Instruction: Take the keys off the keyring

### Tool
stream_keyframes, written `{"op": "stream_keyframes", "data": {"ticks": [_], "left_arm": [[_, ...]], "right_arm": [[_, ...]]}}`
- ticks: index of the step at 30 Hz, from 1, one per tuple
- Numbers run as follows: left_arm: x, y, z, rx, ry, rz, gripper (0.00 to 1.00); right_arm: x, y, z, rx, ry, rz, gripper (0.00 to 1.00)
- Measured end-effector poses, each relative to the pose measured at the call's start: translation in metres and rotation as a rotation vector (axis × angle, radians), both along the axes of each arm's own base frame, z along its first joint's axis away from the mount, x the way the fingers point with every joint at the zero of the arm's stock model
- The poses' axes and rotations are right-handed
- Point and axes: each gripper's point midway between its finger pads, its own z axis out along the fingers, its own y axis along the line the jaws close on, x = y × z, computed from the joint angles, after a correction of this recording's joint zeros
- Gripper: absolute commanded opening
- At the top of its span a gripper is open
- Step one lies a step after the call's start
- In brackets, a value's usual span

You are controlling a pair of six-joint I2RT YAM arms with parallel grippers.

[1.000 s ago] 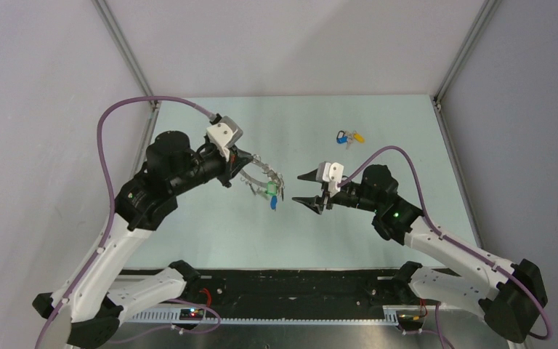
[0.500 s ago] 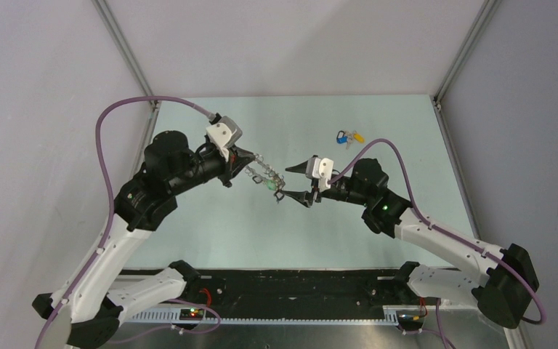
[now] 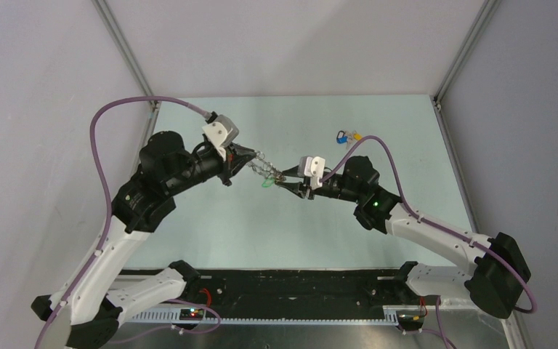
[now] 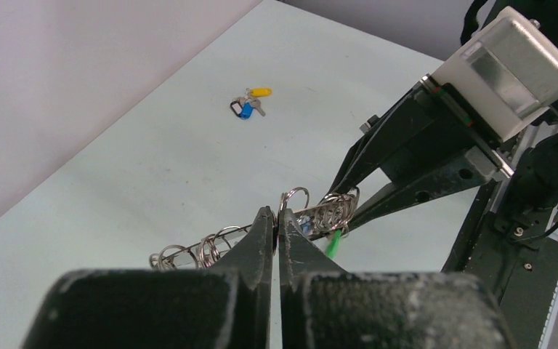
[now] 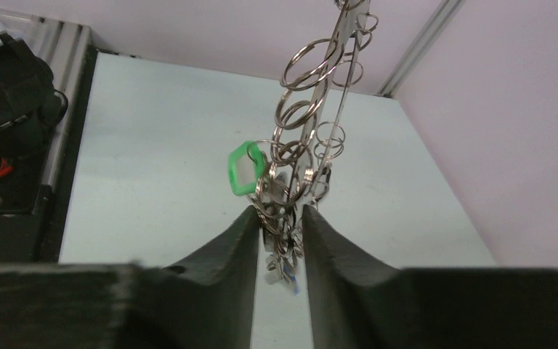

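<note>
My left gripper [image 3: 248, 162] holds the keyring [image 3: 263, 169] up in the air over the table's middle, shut on its thin metal rim [image 4: 277, 218]. The keyring [image 4: 211, 243] shows edge-on, with many small wire loops hanging along it. Its far end carries the keys [image 5: 280, 218], a tight bunch of loops and small silver blades. One green-headed key [image 5: 243, 169] sticks out to the left and a bit of blue shows below. My right gripper [image 3: 283, 179] has come in from the right, and its two fingers press on either side of that bunch [image 4: 332, 214].
A separate small bunch of blue- and yellow-headed keys [image 3: 349, 136] lies on the pale green table [image 3: 211, 225] at the back right. Grey walls and metal frame posts [image 3: 127, 58] close the table in. Both arm bases sit at the near edge.
My right gripper has moved left up to the keyring and narrowed its jaws around the keys. The left gripper has lifted and turned the keyring a little.
</note>
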Motion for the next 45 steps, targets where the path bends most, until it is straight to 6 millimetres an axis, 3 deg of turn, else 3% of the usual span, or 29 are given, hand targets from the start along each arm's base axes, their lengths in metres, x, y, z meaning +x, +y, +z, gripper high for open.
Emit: {"op": "stream_keyframes", "data": {"ticks": [2, 3, 5, 10, 12, 13, 14, 15, 17, 19, 22, 28, 31, 39, 42, 45], "left_arm": [[-0.001, -0.002, 0.003, -0.012, -0.003, -0.01, 0.0], [-0.002, -0.003, 0.004, -0.017, -0.006, -0.014, 0.0], [-0.003, -0.004, 0.007, -0.029, -0.01, -0.025, 0.0], [0.0, -0.008, 0.008, -0.07, 0.003, -0.017, 0.01], [0.005, -0.009, 0.003, -0.088, 0.02, 0.005, 0.11], [0.008, -0.009, -0.001, -0.093, 0.034, 0.019, 0.25], [0.011, -0.009, -0.005, -0.101, 0.046, 0.035, 0.33], [0.012, -0.009, -0.008, -0.105, 0.057, 0.046, 0.5], [0.016, -0.008, -0.022, -0.108, 0.105, 0.079, 0.67], [0.019, -0.007, -0.035, -0.106, 0.145, 0.11, 0.75], [0.02, -0.003, -0.048, -0.101, 0.18, 0.141, 0.77], [0.011, 0.008, -0.048, -0.136, 0.166, 0.166, 0.77], [0.007, 0.007, -0.055, -0.163, 0.163, 0.157, 0.77], [0.005, -0.009, -0.097, -0.276, 0.178, 0.094, 0.76], [0.004, -0.015, -0.094, -0.336, 0.13, 0.055, 0.74], [0.004, -0.02, -0.075, -0.394, 0.055, 0.016, 0.74]], "right_arm": [[0.002, 0.001, 0.002, 0.006, -0.004, -0.004, 0.18], [0.003, 0.002, 0.003, 0.008, -0.005, -0.006, 0.07], [0.004, 0.002, 0.004, 0.01, -0.005, -0.014, 0.0], [0.012, 0.0, 0.005, 0.007, -0.027, -0.059, 0.0], [0.017, -0.005, 0.003, -0.016, -0.045, -0.096, 0.0], [0.02, -0.008, 0.001, -0.031, -0.056, -0.118, 0.0], [0.022, -0.011, 0.0, -0.046, -0.067, -0.137, 0.0], [0.025, -0.015, -0.002, -0.062, -0.082, -0.16, 0.0], [0.031, -0.022, 0.002, -0.076, -0.122, -0.206, 0.0], [0.035, -0.03, 0.01, -0.078, -0.165, -0.245, 0.0], [0.043, -0.041, 0.028, -0.088, -0.241, -0.302, 0.0], [0.054, -0.054, 0.066, -0.125, -0.391, -0.378, 0.0], [0.052, -0.057, 0.076, -0.17, -0.474, -0.389, 0.0], [0.044, -0.055, 0.071, -0.246, -0.512, -0.334, 0.02], [0.043, -0.056, 0.068, -0.257, -0.486, -0.318, 0.02], [0.04, -0.054, 0.067, -0.256, -0.473, -0.306, 0.02]]}}
